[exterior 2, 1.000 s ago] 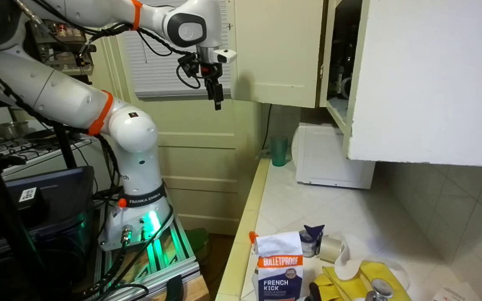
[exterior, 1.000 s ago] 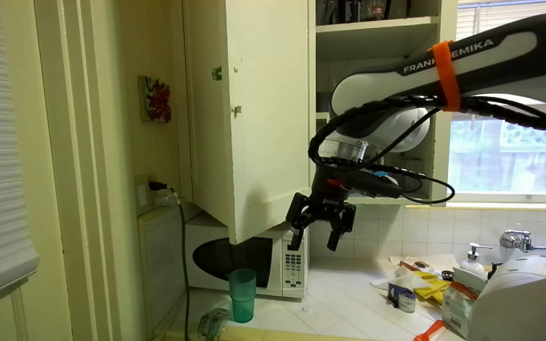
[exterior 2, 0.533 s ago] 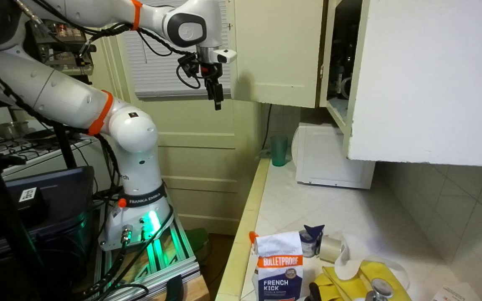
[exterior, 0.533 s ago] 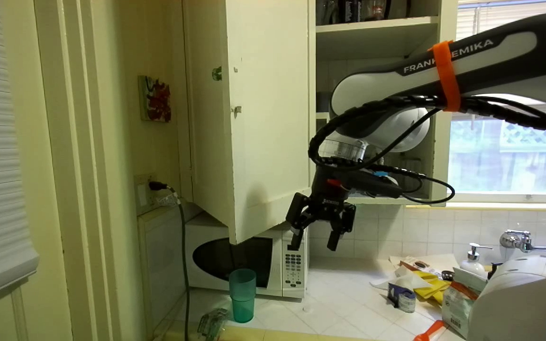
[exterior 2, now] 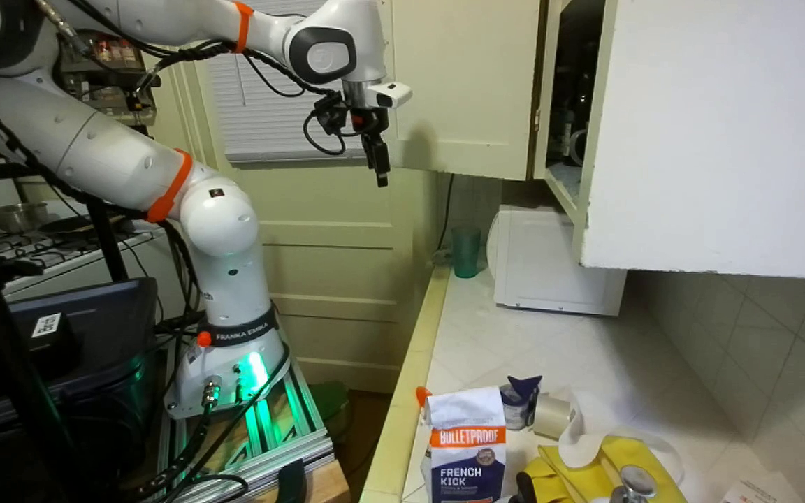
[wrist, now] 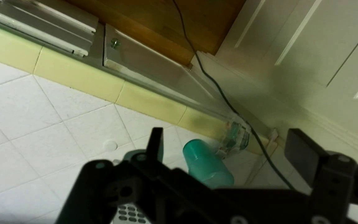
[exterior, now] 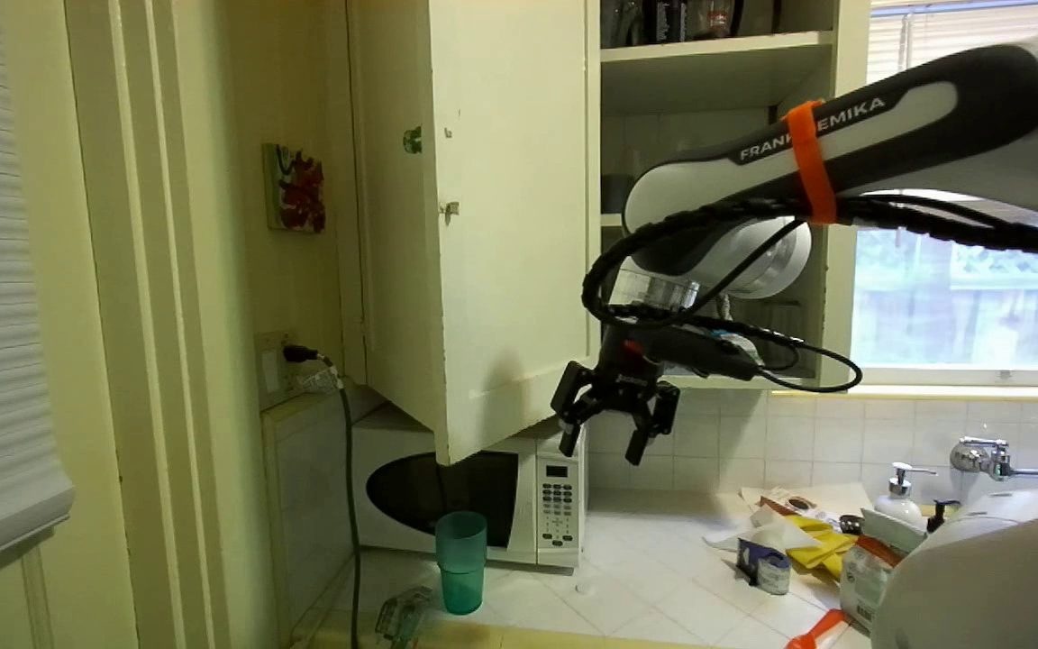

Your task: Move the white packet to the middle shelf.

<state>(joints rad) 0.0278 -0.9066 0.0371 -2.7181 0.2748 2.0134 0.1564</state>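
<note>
Our gripper [exterior: 601, 452] hangs in front of the microwave [exterior: 474, 491], its two fingers [wrist: 155, 144] spread well apart and pointing down toward the counter [wrist: 36, 158]. From the wrist view we see the green cup [wrist: 207, 165] below, framed between those fingers; both exterior views show it standing upright just in front of the microwave. Also in front of the microwave, on the counter's edge, we spot a crumpled clear wrapper [wrist: 235, 138]. The white packet [exterior 2: 467, 447] stands on the same counter, well apart from the microwave on its keypad side, with an orange band and a dark blue panel across its face. Likewise well apart from the microwave on that side, we find a small purple and white tub [exterior 2: 515, 412], a yellow bundle [exterior 2: 608, 468] we cannot identify, and an orange utensil [exterior: 816, 628], partly cut off in an exterior view. Above the microwave the cupboard door [exterior: 514, 225] is swung out, and toward the keypad side we can make out only a short stretch of the middle shelf [exterior: 611, 219], because our arm [exterior: 906, 113] covers most of the rest.
</note>
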